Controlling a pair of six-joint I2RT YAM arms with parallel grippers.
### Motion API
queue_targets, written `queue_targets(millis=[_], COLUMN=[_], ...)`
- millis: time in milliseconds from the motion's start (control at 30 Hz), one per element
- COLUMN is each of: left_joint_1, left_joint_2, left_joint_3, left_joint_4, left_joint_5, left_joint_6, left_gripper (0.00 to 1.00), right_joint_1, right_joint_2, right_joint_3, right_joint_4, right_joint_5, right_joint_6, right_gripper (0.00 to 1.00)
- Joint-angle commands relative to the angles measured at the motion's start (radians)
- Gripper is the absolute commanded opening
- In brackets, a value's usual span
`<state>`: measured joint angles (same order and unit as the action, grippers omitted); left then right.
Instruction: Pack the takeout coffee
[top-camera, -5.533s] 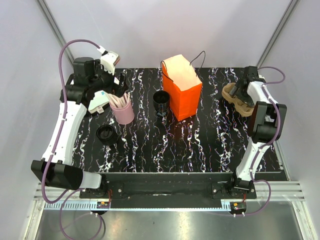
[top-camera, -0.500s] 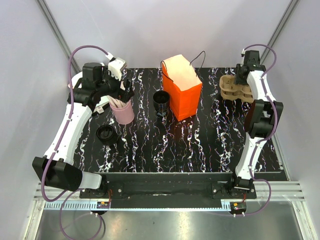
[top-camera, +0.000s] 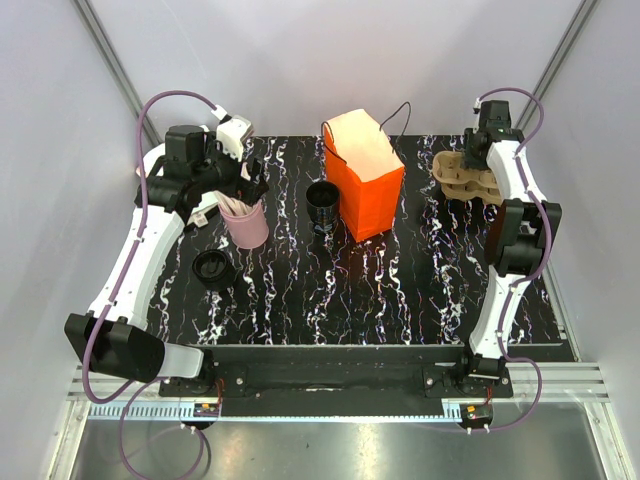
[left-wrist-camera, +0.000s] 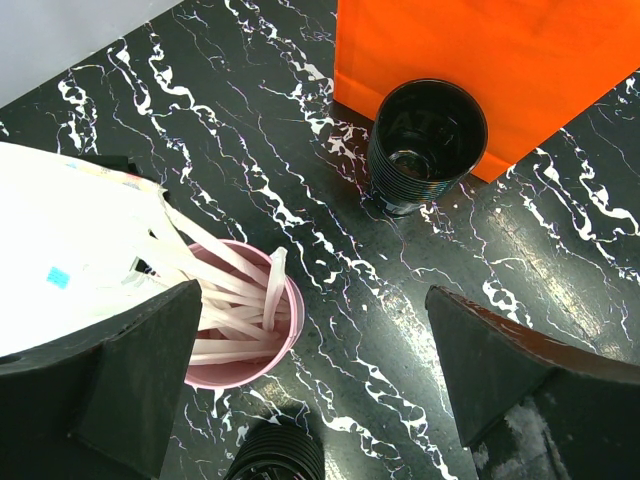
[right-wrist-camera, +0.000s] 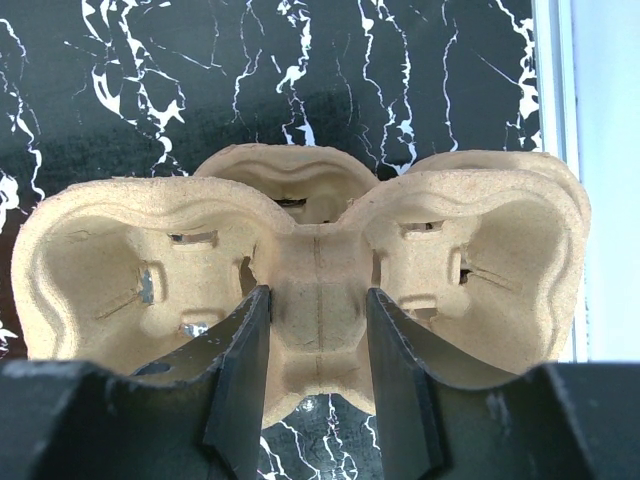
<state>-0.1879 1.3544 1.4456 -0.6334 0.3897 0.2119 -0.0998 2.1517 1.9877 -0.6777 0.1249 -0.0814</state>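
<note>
Cups number three: two black, one pink. Left gripper (left-wrist-camera: 313, 335) hangs wide open and empty over the pink cup (top-camera: 246, 222) of sticks. At that cup's seven o'clock stands the lidded coffee (top-camera: 213, 269), upright, long axis vertical, lid up; the left wrist view probably catches just its ribbed edge. The open black cup (top-camera: 323, 205) sits at nine o'clock of the one orange bag (top-camera: 365, 185). Right gripper (right-wrist-camera: 318, 330) pinches the single cardboard carrier (top-camera: 465, 177) by its centre ridge, seen clearly only from its wrist.

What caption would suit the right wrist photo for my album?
Right gripper pinching the centre ridge of a moulded-pulp cup carrier over the marbled table.
</note>
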Motion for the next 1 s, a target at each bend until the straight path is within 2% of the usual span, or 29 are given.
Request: queue_targets(millis=[0, 200, 433, 967], left_joint_1=[-0.002, -0.004, -0.002, -0.004], left_joint_2=[-0.034, -0.035, -0.032, -0.026], left_joint_3=[-0.004, -0.010, -0.008, -0.010], left_joint_4=[0.054, 0.057, 0.057, 0.058], left_joint_5=[0.014, 0.009, 0.014, 0.011], left_joint_6=[0.001, 0.001, -0.002, 0.000], left_gripper=[0.99, 0.99, 0.99, 0.99], right_joint_1=[0.002, 0.002, 0.002, 0.002], right_joint_2=[-0.007, -0.003, 0.008, 0.066], right_joint_3=[0.025, 0.016, -0.006, 0.026], right_joint_4=[0.015, 0.017, 0.023, 0.026], right_joint_5=[0.033, 0.035, 0.041, 0.048], right_joint_6=[-0.001, -0.001, -0.001, -0.003], right_gripper=[0.47, 0.59, 0.67, 0.67])
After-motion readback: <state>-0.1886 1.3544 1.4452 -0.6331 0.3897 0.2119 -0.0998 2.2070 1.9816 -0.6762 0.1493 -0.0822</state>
